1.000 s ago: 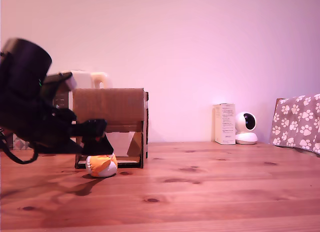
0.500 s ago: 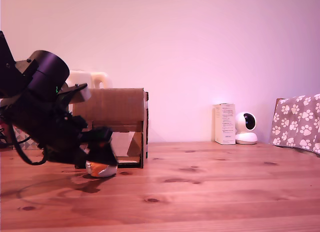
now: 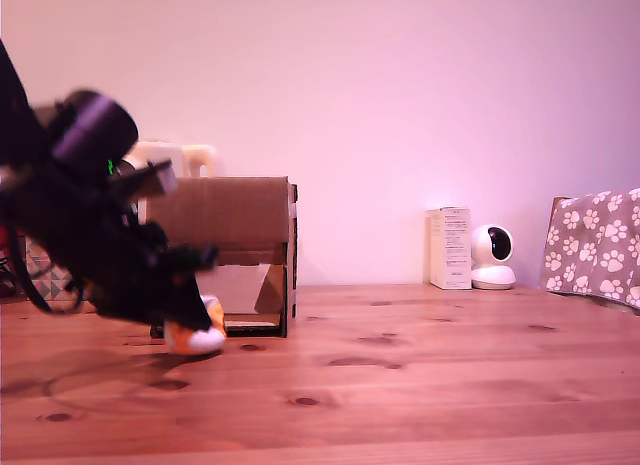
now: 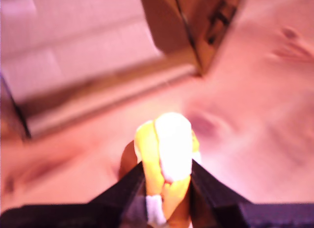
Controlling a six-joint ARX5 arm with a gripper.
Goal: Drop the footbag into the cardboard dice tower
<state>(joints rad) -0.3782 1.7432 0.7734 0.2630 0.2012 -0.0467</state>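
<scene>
From my station I take the cardboard dice tower (image 3: 222, 253) as my reference. It stands on a wooden table (image 3: 420, 385) of warm, knotty planks, close to a plain pale wall (image 3: 420, 105). The light is pinkish over everything.

Directly in front of the tower's lower opening, at its base, my gripper (image 3: 190, 310) is angled down, the dark arm blurred and filling the exterior view's left. The footbag (image 3: 197, 335) sits low there, its orange and white patches showing under the black fingers. I cannot tell from this view whether it rests on the table or is just off it.

In the wrist view the footbag (image 4: 166, 157) is squeezed between the two dark fingers (image 4: 208, 186), one on each side, pressed against its yellow and white patches; the jaws are narrowed onto it and grip it. Beyond it I see the tower's (image 4: 196, 27) corner and the pale ramp in its opening, all soft with blur.

Behind the tower, a cream appliance (image 3: 180, 159) pokes above its top edge. To the exterior view's right of the tower, well apart and near the wall, a small white box (image 3: 449, 247) stands upright with a round white camera (image 3: 492, 256) just beside it. Farther right still, at the frame's edge, hangs a grey cloth with paw prints (image 3: 597, 247).
</scene>
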